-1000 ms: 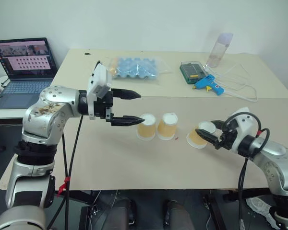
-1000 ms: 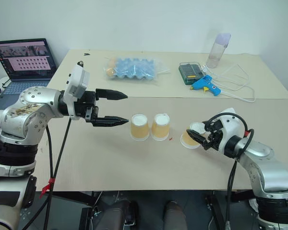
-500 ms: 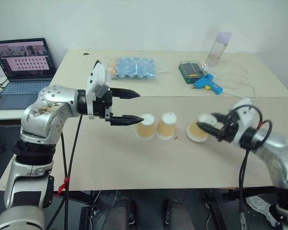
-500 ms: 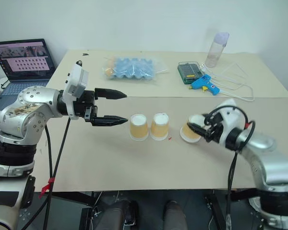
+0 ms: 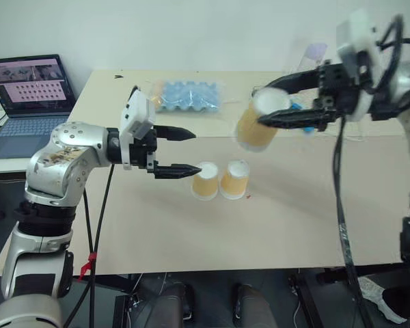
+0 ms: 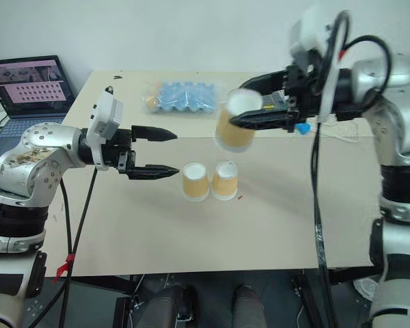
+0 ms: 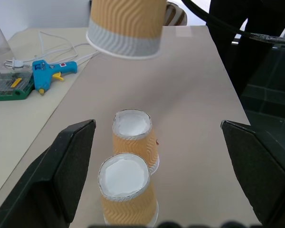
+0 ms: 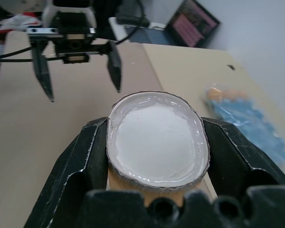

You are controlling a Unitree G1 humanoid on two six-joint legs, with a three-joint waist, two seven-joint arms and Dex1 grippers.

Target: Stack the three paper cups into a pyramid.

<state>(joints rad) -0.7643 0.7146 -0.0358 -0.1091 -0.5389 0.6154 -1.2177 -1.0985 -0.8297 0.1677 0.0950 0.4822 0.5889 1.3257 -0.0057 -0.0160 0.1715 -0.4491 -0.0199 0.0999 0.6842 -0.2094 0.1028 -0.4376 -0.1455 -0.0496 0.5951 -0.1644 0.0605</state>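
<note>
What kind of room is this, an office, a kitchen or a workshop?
Most likely a lab or hobby workshop. The plain table carries a blue glue gun and a green box of tool bits, and a laptop sits open on a side desk.

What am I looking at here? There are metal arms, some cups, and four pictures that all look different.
It is a two-armed robot. Two pictures come from cameras in its head, looking down over a beige table. The other two come from a camera on each wrist, looking out between that arm's two black fingers.

The right gripper is shut on one paper cup, held upside down in the air, its white base facing the wrist camera. The left gripper hangs open beside the two other cups, which stand upside down, side by side. Farther back lie a blue egg tray, a glue gun and a laptop.
</note>
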